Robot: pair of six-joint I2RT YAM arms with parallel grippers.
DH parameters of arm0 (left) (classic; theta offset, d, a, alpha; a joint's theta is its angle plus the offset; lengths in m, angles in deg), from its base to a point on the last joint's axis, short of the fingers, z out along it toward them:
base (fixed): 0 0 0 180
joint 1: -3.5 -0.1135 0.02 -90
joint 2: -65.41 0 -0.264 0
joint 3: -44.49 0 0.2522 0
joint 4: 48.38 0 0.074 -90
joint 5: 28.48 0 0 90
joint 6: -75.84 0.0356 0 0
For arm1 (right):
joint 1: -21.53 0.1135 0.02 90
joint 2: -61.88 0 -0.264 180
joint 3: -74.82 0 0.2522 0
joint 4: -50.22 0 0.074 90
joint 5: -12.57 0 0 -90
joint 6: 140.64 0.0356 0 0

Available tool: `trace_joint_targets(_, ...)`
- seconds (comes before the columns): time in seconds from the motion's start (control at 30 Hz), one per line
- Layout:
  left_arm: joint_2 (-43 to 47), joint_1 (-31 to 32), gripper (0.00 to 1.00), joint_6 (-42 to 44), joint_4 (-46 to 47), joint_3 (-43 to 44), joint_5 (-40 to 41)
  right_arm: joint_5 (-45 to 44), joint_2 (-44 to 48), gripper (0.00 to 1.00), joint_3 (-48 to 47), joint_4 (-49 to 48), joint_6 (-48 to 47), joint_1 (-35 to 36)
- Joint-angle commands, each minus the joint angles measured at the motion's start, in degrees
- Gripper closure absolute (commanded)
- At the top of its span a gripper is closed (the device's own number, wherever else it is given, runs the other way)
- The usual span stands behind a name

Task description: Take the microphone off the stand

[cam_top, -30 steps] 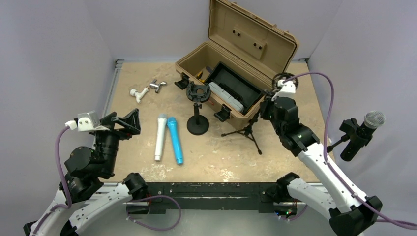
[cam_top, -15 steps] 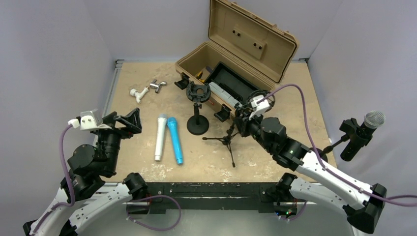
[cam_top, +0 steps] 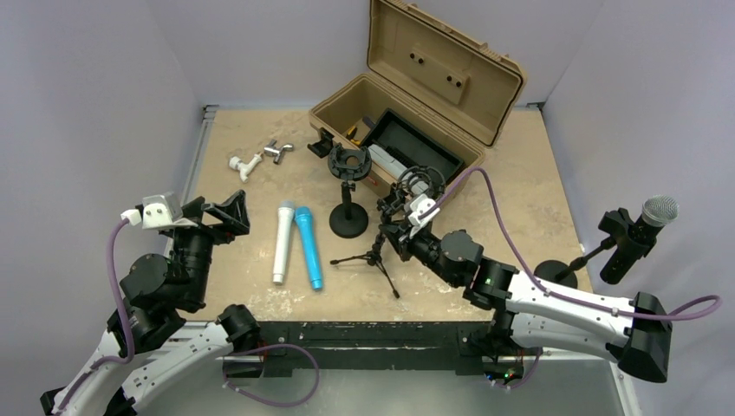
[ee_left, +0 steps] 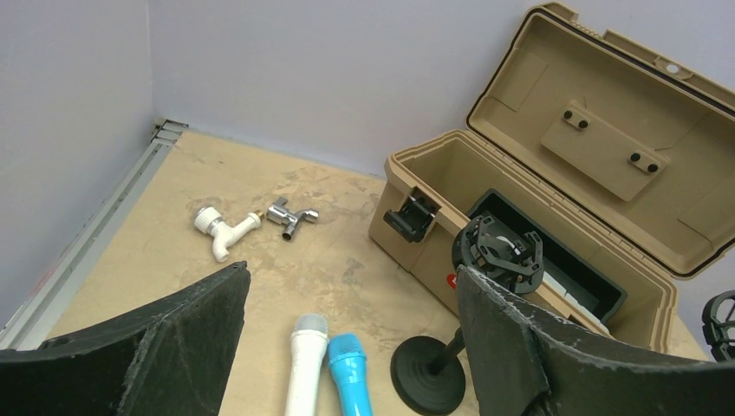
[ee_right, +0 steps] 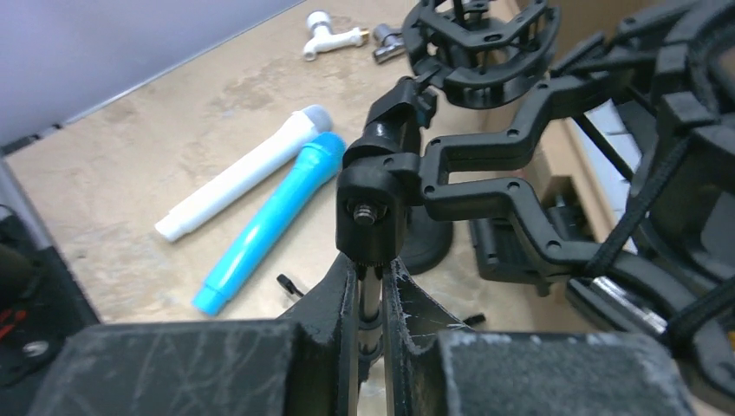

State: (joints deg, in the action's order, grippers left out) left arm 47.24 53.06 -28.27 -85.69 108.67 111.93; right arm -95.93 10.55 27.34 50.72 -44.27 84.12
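A black microphone with a silver head [cam_top: 648, 222] sits clipped in a stand at the far right; the stand's round base [cam_top: 552, 271] rests by the table's right edge. My right gripper [cam_top: 394, 232] [ee_right: 371, 299] is shut on the thin metal pole of a black tripod stand [cam_top: 373, 257], which carries an empty shock mount [ee_right: 624, 130]. At the table's left side my left gripper [cam_top: 218, 217] [ee_left: 351, 273] hangs open with nothing between its fingers. A white microphone [cam_top: 282, 243] and a blue microphone [cam_top: 308, 248] lie side by side on the table.
A round-base stand [cam_top: 348, 222] with an empty shock mount [cam_top: 349, 163] stands at the centre. Behind it is an open tan toolbox [cam_top: 336, 97] with its lid [cam_top: 446, 61] up. A white tap piece [cam_top: 244, 164] and a chrome fitting [cam_top: 277, 151] lie at the back left.
My right arm has swung left and nearer, carrying the tripod stand from beside the toolbox to the front middle of the table. The left arm has stayed put.
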Motion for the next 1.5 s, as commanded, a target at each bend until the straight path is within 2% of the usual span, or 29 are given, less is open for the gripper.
trace_joint_targets(0.0,-0.85,-0.16,0.14,1.01,1.95,0.24,0.51,-4.6,1.92,1.0,3.14,-16.26,-12.22,-0.06)
trace_joint_targets(0.17,-1.06,-0.17,0.14,1.1,2.06,0.17,0.39,-7.81,-1.99,1.0,6.52,-26.13,-21.4,-0.18)
trace_joint_targets(0.33,-1.63,-0.14,0.14,1.4,2.19,0.04,0.47,-2.11,-3.4,1.0,7.04,-31.67,-29.42,-0.27)
trace_joint_targets(0.5,-1.69,-0.16,0.14,1.36,2.19,0.04,0.35,2.59,-7.72,1.0,7.78,-37.2,-31.09,-0.67)
trace_joint_targets(0.6,-1.88,-0.17,0.14,1.49,2.28,-0.05,0.42,4.45,-10.03,1.0,7.05,-37.34,-30.33,-0.71)
trace_joint_targets(0.73,-1.82,-0.17,0.14,1.72,2.28,0.04,0.61,2.69,-8.24,1.0,7.7,-35.03,-27.34,-0.71)
trace_joint_targets(0.87,-1.74,-0.16,0.14,1.29,2.28,0.03,-0.95,0.81,-4.34,0.72,6.72,-26.97,-22.88,-0.71)
trace_joint_targets(1.07,-3.1,-0.17,0.08,0.2,2.26,0.25,-10.57,-0.41,2.55,0.45,7.86,-21.03,-12.44,-0.65)
trace_joint_targets(1.17,-6.37,-0.17,0.05,-0.99,2.58,0.43,-18.48,2.16,4.64,0.39,7.61,-19.46,-8.51,-0.63)
trace_joint_targets(1.23,-9.25,-0.12,0.05,-4.74,1.26,1.18,-23.37,3.94,4.41,0.35,6.64,-18.03,-5.93,-0.67)
trace_joint_targets(1.37,-13.96,-0.17,0.05,-10.56,2.91,-1.42,-36.88,-0.27,2.75,0.31,2.96,-14.23,3.89,-0.69)
trace_joint_targets(1.47,-15.91,-0.15,0.05,-18.11,5.15,-5.66,-44.85,-0.3,2.42,0.3,0.86,-12.13,8.42,-0.7)
